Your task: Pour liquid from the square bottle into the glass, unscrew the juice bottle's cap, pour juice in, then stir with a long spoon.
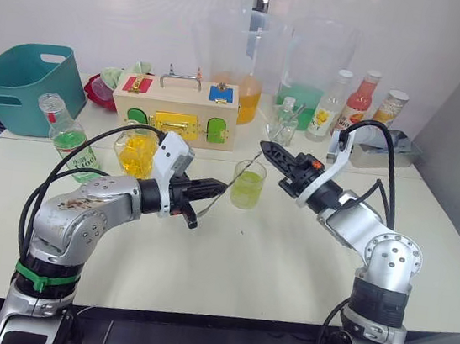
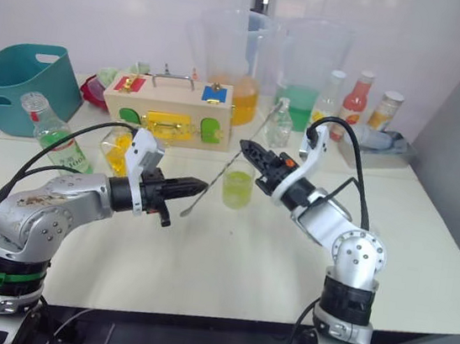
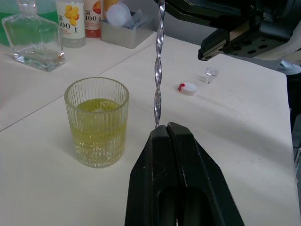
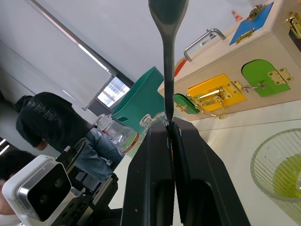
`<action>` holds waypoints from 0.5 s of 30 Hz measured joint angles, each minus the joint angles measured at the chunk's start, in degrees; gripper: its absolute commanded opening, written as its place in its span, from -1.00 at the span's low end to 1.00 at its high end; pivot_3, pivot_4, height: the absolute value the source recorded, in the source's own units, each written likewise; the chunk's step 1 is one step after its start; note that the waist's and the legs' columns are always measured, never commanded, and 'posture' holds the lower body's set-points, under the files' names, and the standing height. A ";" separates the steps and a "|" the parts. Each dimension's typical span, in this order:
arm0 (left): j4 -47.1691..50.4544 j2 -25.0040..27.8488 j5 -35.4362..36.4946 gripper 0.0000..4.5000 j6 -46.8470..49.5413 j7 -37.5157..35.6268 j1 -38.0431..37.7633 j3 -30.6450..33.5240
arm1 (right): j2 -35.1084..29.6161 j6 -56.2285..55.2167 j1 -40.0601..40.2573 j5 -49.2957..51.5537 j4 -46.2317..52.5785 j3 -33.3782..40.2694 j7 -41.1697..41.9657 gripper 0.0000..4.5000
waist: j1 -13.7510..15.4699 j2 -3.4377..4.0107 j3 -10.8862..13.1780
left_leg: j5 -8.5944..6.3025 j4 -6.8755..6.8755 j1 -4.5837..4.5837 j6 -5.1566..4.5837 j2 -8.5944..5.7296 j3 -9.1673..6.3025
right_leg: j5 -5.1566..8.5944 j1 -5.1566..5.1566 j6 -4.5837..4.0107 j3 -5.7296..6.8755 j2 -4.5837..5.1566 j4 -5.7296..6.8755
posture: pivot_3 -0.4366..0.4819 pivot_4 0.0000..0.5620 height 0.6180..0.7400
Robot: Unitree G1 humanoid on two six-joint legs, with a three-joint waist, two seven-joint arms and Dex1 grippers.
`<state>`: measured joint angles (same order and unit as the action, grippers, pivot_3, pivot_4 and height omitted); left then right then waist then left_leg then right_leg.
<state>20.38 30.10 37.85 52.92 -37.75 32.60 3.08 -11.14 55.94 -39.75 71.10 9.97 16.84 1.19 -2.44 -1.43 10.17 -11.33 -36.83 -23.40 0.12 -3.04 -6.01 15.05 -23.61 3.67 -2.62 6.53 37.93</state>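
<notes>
Steel spoon [image 3: 158,70]: clamped at both ends, my left claw [image 1: 215,189] and right claw [image 1: 268,152]. Glass [image 1: 247,184]: filled, on desk [image 1: 287,256]. Step: passing spoon from left claw to right. Next: lower bowl in.

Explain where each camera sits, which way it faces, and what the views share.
Left eye and right eye views: on the head, looking forward and down over both arms at the table, glass and spoon.
Left wrist view: on the left wrist, looking along the left hand shut on the spoon's twisted stem, toward the glass and right hand.
Right wrist view: on the right wrist, looking along the right hand, shut on the spoon's other end, toward the wooden box and a person.
Shared: all show the spoon and glass.
</notes>
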 measured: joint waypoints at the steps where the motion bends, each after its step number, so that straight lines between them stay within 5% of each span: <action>1: -0.04 0.05 0.35 -0.47 0.00 -0.05 0.00 0.43 | -0.17 -0.23 0.00 0.00 -0.01 -0.03 0.08 -1.00 | 0.00 0.00 0.00 | 0.00 0.00 0.00 0.00 0.00 0.00 | 0.00 0.00 0.00 0.00 0.00 0.00 | -0.05 -0.47 1.00; 11: 0.03 7.73 6.39 0.99 -0.49 -4.05 -1.74 10.83 | -8.25 -3.07 -8.97 -1.99 -7.16 0.56 8.00 -1.00 | -0.24 0.03 0.02 | 0.00 0.02 -0.04 0.00 0.03 0.06 | 0.01 -0.10 -0.01 0.00 -0.02 0.01 | -0.05 -0.47 1.00; 15: 0.21 9.59 6.61 0.99 -1.78 -4.73 -6.88 13.87 | -13.13 -7.27 -17.61 -8.36 -13.96 -0.67 16.41 -1.00 | -0.16 0.04 0.03 | 0.00 0.04 -0.05 0.00 0.05 0.08 | 0.01 -0.10 -0.01 0.00 -0.03 -0.03 | -0.05 -0.47 1.00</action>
<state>20.59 39.69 44.45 51.14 -42.47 25.72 16.95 -24.28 48.67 -57.36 62.75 -3.99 16.18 17.61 -2.60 -1.39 10.20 -11.33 -36.79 -23.45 0.12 -2.99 -5.94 15.06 -23.71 3.66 -2.62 6.50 37.90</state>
